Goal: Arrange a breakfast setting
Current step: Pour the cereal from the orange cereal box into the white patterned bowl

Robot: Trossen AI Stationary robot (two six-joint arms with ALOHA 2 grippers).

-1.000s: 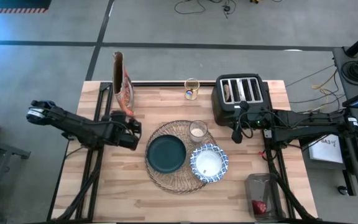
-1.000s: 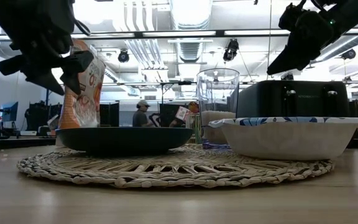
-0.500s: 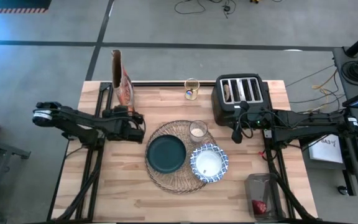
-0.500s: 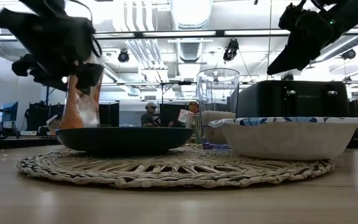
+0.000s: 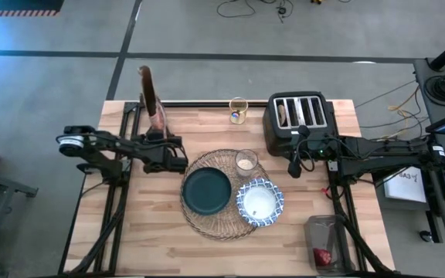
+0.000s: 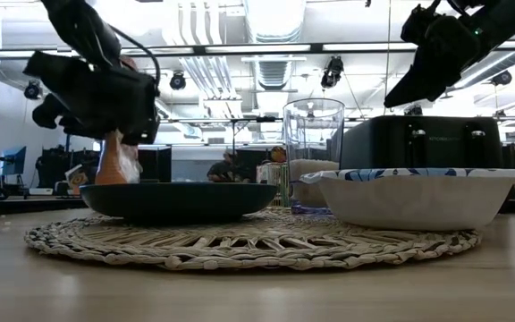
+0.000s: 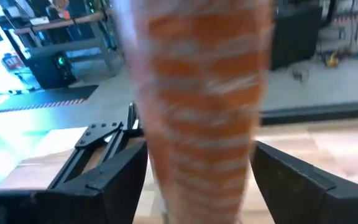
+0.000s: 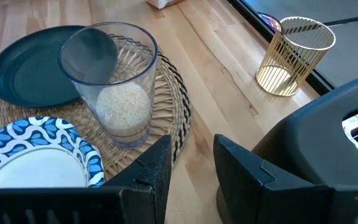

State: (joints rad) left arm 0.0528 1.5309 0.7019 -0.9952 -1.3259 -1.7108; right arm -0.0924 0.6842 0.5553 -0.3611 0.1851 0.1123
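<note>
Red-and-brown cereal bag (image 5: 151, 99) upright near bench (image 5: 153, 239) far-left corner; left gripper (image 7: 194, 180), fingers wide, straddles it, apparently for grasp. Right gripper (image 8: 190, 163), fingers narrowly apart, idles beside toaster (image 5: 298, 120).

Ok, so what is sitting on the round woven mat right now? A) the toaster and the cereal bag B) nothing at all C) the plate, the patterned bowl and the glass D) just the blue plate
C: in the high view the dark teal plate, the blue-and-white bowl and the small clear glass all sit on the wicker placemat.
</note>
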